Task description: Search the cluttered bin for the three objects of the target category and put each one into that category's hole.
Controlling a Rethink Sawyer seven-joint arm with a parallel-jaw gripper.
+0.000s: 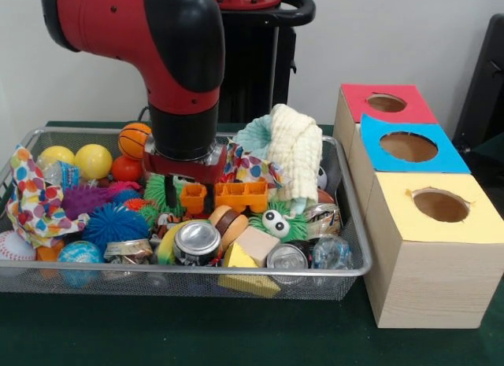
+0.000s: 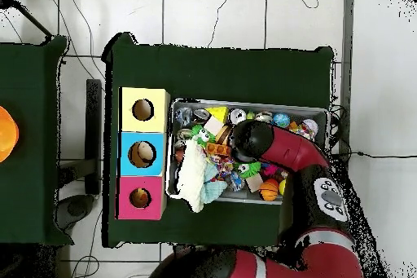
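In the front view, a wire mesh bin (image 1: 346, 224) is seen on the dark green desk (image 1: 236, 334), packed with clutter. The red and black arm (image 1: 169, 59) comes down into the middle of the bin, and the hand (image 1: 185, 177) is down among the items; it is wide open and holding nothing. Just at 3 o'clock of the hand lies an orange toy truck (image 1: 240, 194), and at 1 o'clock of it a cream knitted cloth (image 1: 298, 149) is heaped over a pale blue cloth (image 1: 256, 136). Two yellow balls (image 1: 93, 160) and a small basketball (image 1: 134, 138) sit at 10 o'clock of the hand, a blue spiky ball (image 1: 114, 223) at 8 o'clock, and a spotted cloth (image 1: 31, 197) is draped over the bin's edge at 9 o'clock. At the bin's 6 o'clock rim are shown a metal can (image 1: 197, 242) and a yellow sponge wedge (image 1: 246, 271), and further in a green furry toy with eyes (image 1: 276, 223). At 3 o'clock of the bin three wooden boxes stand in a row, each with a round hole: yellow top (image 1: 441, 205), blue top (image 1: 408, 146), red top (image 1: 386, 103). In the overhead view, the arm (image 2: 277, 146) is seen reaching from 5 o'clock over the bin (image 2: 319, 113), the hand being hidden beneath it. The cream cloth (image 2: 191, 178) hangs over the bin's 9 o'clock end, beside the row of boxes (image 2: 142, 153).
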